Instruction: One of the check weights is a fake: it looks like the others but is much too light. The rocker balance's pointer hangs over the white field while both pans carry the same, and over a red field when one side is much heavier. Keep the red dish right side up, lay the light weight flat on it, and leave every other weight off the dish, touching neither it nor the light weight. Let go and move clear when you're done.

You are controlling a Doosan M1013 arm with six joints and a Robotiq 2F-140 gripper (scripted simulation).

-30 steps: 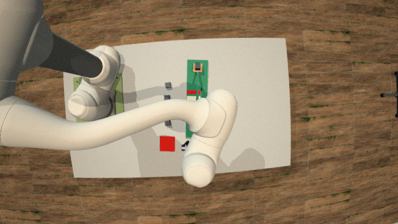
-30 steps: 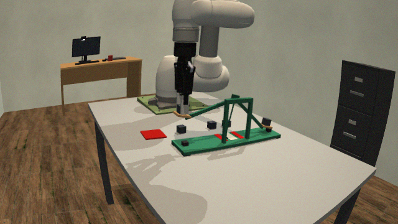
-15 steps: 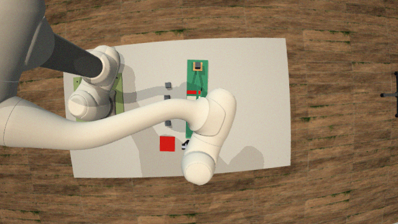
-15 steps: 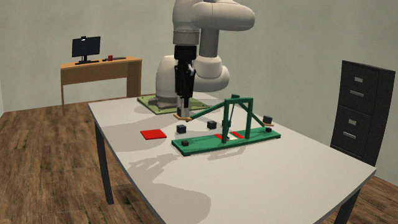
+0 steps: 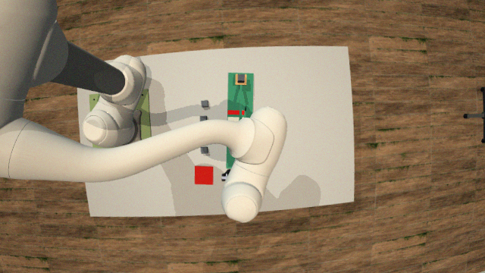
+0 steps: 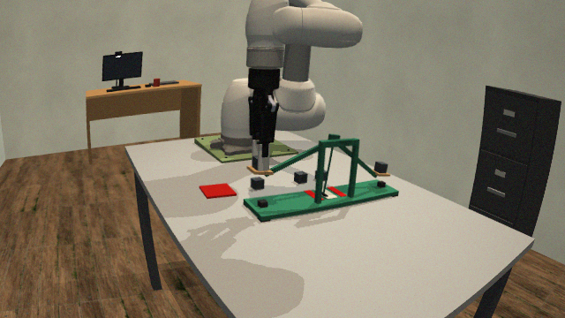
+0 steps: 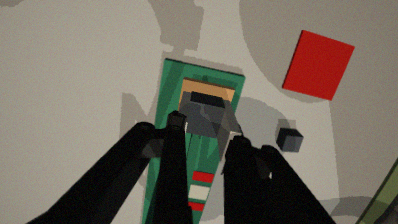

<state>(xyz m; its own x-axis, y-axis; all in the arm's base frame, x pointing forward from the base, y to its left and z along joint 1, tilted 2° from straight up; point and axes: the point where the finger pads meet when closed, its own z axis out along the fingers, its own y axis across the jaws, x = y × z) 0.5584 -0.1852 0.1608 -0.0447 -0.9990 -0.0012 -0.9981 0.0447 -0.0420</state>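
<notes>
Weights (image 5: pixel 204 104) (image 6: pixel 300 177) (image 7: pixel 290 140) number five: three on the table (image 5: pixel 303 114) (image 6: pixel 353 247) (image 7: pixel 75 50), one at each pan (image 5: pixel 236 80) (image 6: pixel 383 174) (image 7: pixel 209 87).
</notes>
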